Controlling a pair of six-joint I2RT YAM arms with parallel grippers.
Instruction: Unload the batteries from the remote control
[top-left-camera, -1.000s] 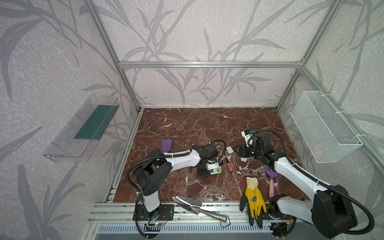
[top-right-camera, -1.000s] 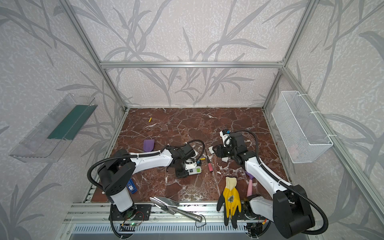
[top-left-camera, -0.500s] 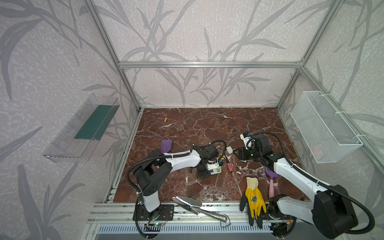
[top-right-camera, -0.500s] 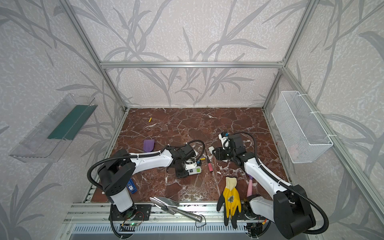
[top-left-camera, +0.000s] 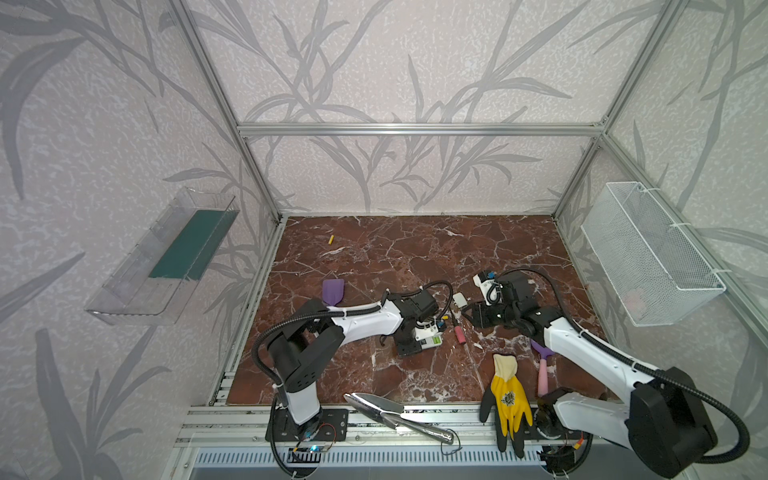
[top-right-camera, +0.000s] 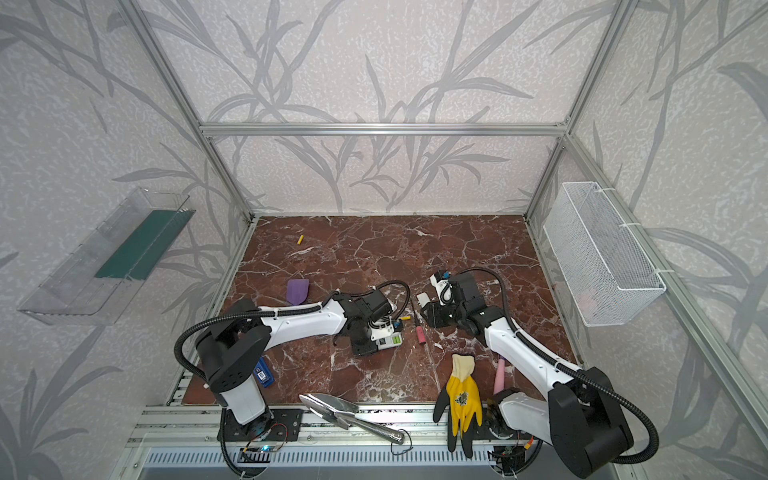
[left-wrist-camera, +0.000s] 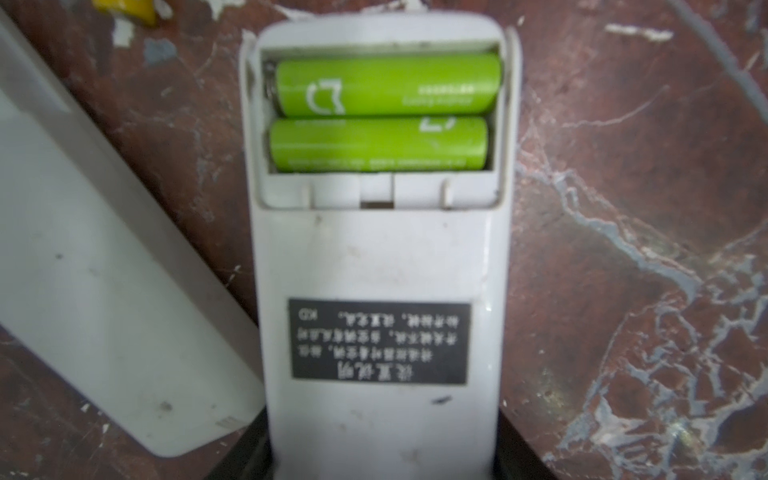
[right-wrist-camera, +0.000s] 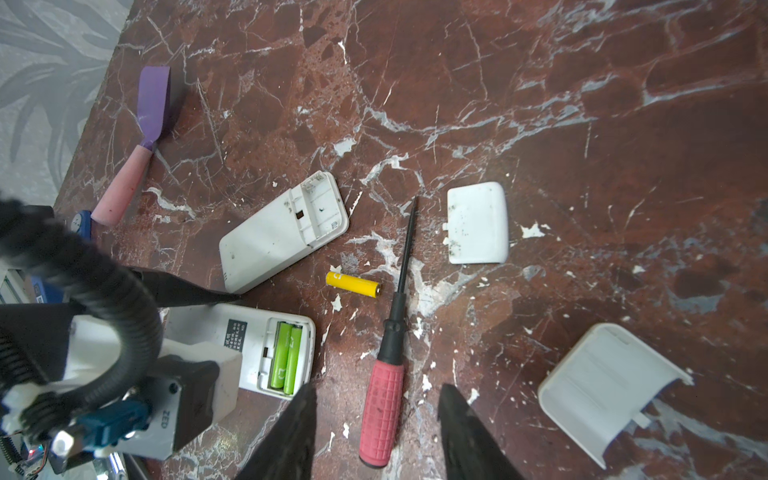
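The right gripper (right-wrist-camera: 378, 388) hovers half open to the right of the red screwdriver (right-wrist-camera: 382, 399) handle, touching nothing. The left gripper (left-wrist-camera: 381, 449) flanks the remote (left-wrist-camera: 378, 257); whether it clamps cannot be told. 2 green batteries (left-wrist-camera: 386, 85) lie side by side in its uncovered compartment, lower centre in both top views. 1 yellow battery (right-wrist-camera: 353, 284) lies loose beside the screwdriver's shaft, and a far yellow battery (top-left-camera: 331, 239) lies at the upper left of the marble floor (top-left-camera: 415, 249).

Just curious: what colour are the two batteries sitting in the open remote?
The batteries are lime green, clearest in the left wrist view.
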